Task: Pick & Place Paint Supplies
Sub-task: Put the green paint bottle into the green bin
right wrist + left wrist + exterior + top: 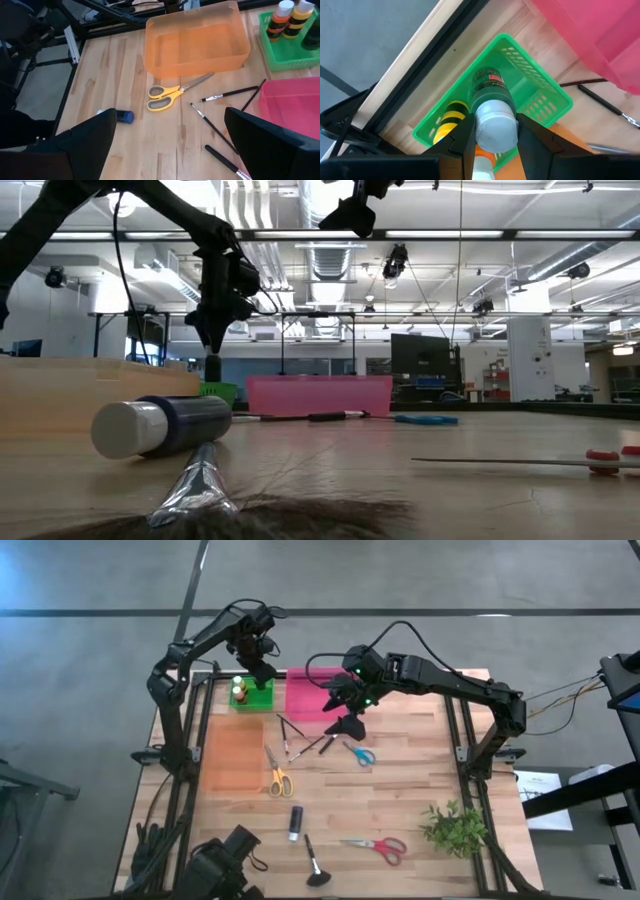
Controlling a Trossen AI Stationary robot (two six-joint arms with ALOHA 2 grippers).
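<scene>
Fingers of left gripper hold green bottle's white cap.

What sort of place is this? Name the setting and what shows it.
Most likely a robotics lab in a large open industrial hall. The low view shows exposed ceiling ducts and strip lights over far workstations with monitors, and the two dark robot arms work at a wooden butcher-block table on a bare concrete floor.

Lying close on the wooden tabletop, a white-capped dark paint bottle above a brush's bristles at six o'clock, red-handled scissors at three o'clock, farther back a pink bin and green basket under the left gripper.
</scene>
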